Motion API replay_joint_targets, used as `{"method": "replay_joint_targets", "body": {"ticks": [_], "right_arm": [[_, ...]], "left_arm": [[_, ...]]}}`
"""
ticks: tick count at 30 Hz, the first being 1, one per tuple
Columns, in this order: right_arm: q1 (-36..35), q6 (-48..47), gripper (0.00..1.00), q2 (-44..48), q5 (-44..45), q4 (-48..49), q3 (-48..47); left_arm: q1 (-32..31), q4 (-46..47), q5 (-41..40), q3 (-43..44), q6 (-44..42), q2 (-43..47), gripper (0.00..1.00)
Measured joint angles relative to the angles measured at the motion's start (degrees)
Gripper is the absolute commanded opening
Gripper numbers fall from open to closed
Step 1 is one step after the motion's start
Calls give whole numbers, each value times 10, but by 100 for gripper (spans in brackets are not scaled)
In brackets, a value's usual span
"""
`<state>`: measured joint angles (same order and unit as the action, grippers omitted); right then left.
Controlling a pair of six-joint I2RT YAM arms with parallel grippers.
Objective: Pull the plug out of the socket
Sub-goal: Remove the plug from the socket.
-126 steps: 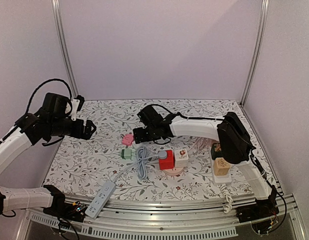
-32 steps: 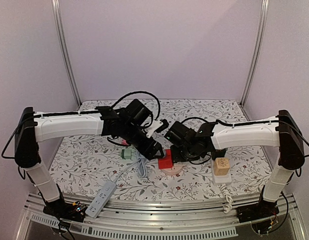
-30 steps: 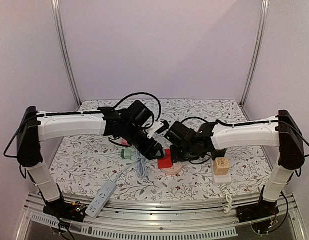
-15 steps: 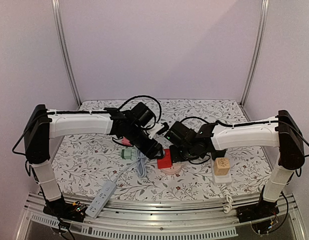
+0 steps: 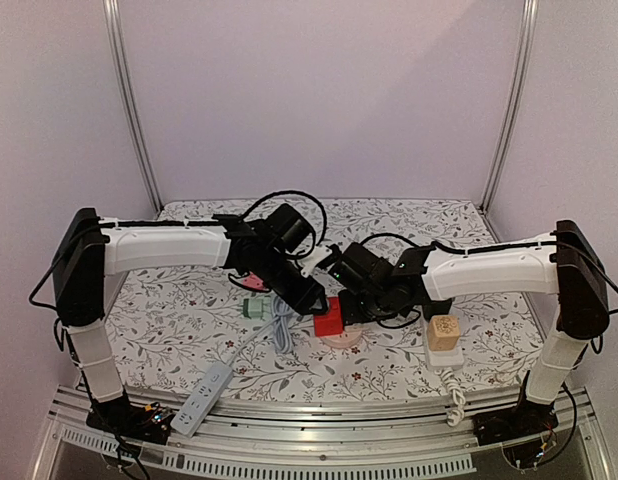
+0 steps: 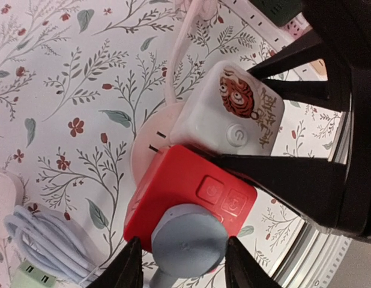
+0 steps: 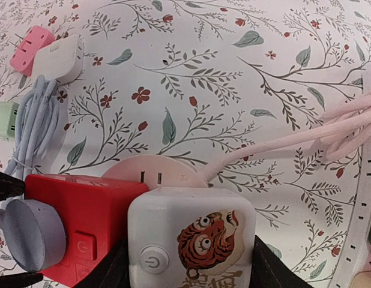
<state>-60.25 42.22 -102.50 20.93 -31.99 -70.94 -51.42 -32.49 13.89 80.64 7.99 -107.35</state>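
Note:
A round grey plug (image 6: 188,240) sits in the side of a red cube socket (image 6: 191,192) on a pink round base (image 6: 150,144). My left gripper (image 6: 184,241) is part open around the plug, one finger on each side of it. Beside the red cube stands a white cube with a tiger picture (image 7: 191,240), and my right gripper (image 7: 190,264) is shut on it. The right wrist view shows the plug (image 7: 26,234) at the left end of the red socket (image 7: 77,210). From above, both grippers meet over the red socket (image 5: 329,320), and the plug is hidden there.
A coiled grey cable (image 5: 282,330) runs from the plug to a white power strip (image 5: 201,398) at the front edge. A green adapter (image 5: 254,308) and a pink adapter (image 5: 254,283) lie to the left. A wooden cube (image 5: 443,330) stands on a strip at the right. A pink cord (image 7: 305,141) trails back.
My left gripper has come down and right onto the red socket, and its jaws have narrowed around the grey plug. The right gripper has closed on the white cube.

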Motion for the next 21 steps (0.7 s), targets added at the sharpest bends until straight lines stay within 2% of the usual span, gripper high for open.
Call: {"method": "replay_joint_targets", "body": {"ticks": [11, 21], "right_arm": [[0, -1, 38, -1, 2, 2, 0], [0, -1, 38, -1, 4, 2, 0]], "left_arm": [[-4, 0, 7, 1, 0, 0, 35], [-5, 2, 7, 5, 2, -5, 43]]}}
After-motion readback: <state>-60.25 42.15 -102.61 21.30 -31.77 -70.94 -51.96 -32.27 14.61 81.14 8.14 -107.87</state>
